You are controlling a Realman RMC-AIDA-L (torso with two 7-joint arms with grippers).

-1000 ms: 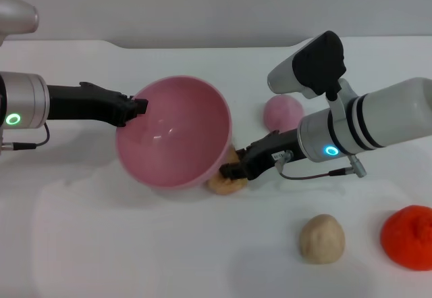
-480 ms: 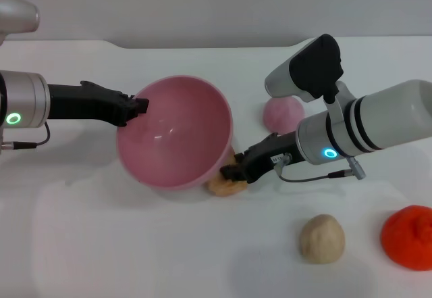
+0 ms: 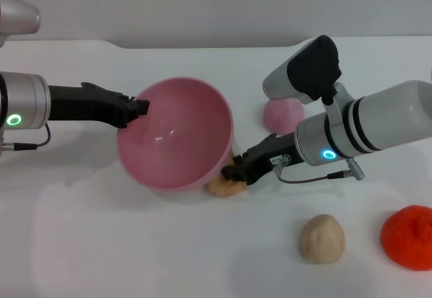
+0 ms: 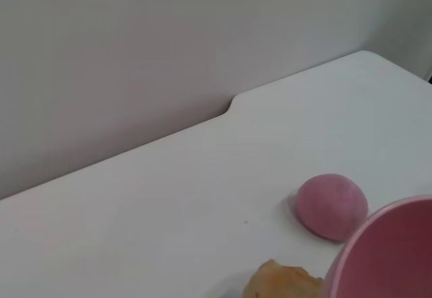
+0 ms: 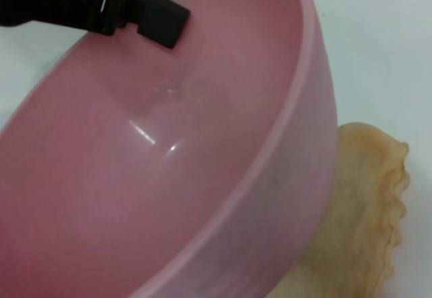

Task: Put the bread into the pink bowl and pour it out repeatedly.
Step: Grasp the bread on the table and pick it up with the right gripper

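The pink bowl (image 3: 179,136) is tilted on its side, mouth facing up and to the right, and looks empty. My left gripper (image 3: 138,107) is shut on its left rim; one finger (image 5: 160,18) shows inside the rim in the right wrist view. The bread (image 3: 223,187) lies on the table, tucked under the bowl's lower right edge and partly hidden by it. It also shows in the left wrist view (image 4: 280,281) and right wrist view (image 5: 364,203). My right gripper (image 3: 231,172) is at the bread's right end, touching it.
A small pink dome (image 3: 283,113) sits behind my right arm. A beige lump (image 3: 322,238) and a red-orange blob (image 3: 407,236) lie at the front right. The table's back edge (image 4: 229,105) meets a grey wall.
My right gripper has partly closed at the bread. The bowl and my left arm have hardly moved.
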